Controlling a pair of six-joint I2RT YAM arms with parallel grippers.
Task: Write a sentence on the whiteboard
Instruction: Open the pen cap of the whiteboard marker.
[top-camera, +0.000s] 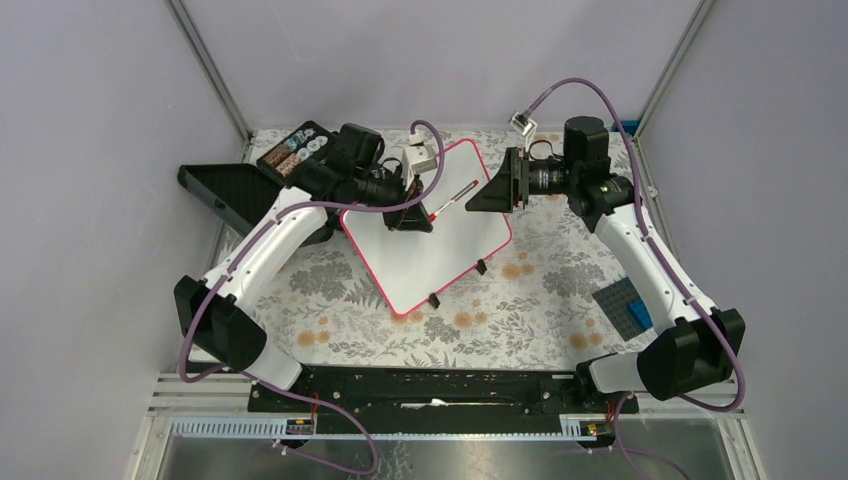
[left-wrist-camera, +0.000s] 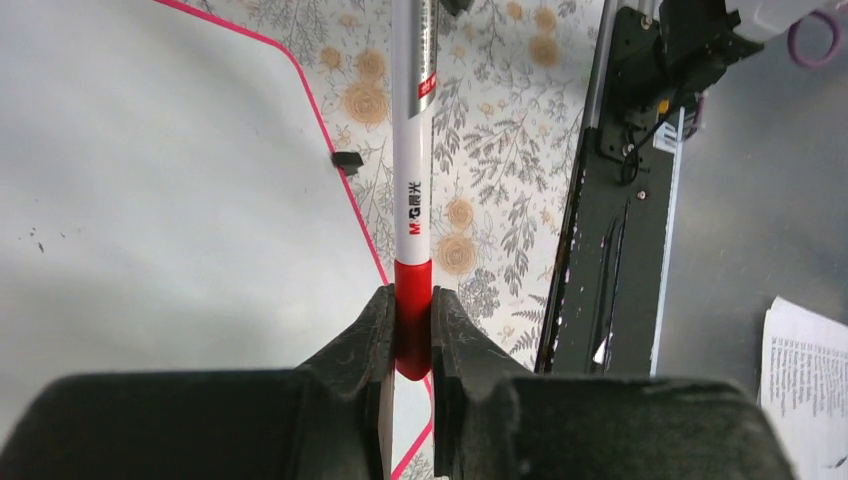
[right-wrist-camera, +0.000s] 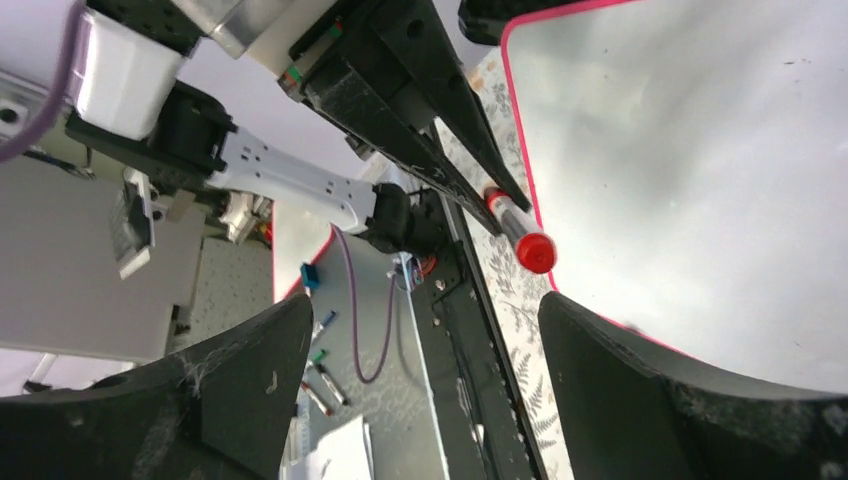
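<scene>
The whiteboard (top-camera: 440, 250), white with a pink rim, lies tilted on the floral table; it also shows in the left wrist view (left-wrist-camera: 150, 200) and in the right wrist view (right-wrist-camera: 700, 150). My left gripper (top-camera: 413, 217) is over the board, shut on the red end of a white marker (left-wrist-camera: 413, 180). The marker (top-camera: 455, 199) points from it toward the right arm. My right gripper (top-camera: 492, 196) is open and empty, just off the marker's far end. In the right wrist view the marker's red cap (right-wrist-camera: 535, 252) sits ahead of my open right gripper (right-wrist-camera: 425, 310), untouched.
A black compartment case (top-camera: 295, 150) with batteries stands open at the back left, its lid (top-camera: 225, 190) laid out. A blue studded plate (top-camera: 625, 305) lies by the right arm. Two black clip feet (top-camera: 481, 267) sit on the board's near edge.
</scene>
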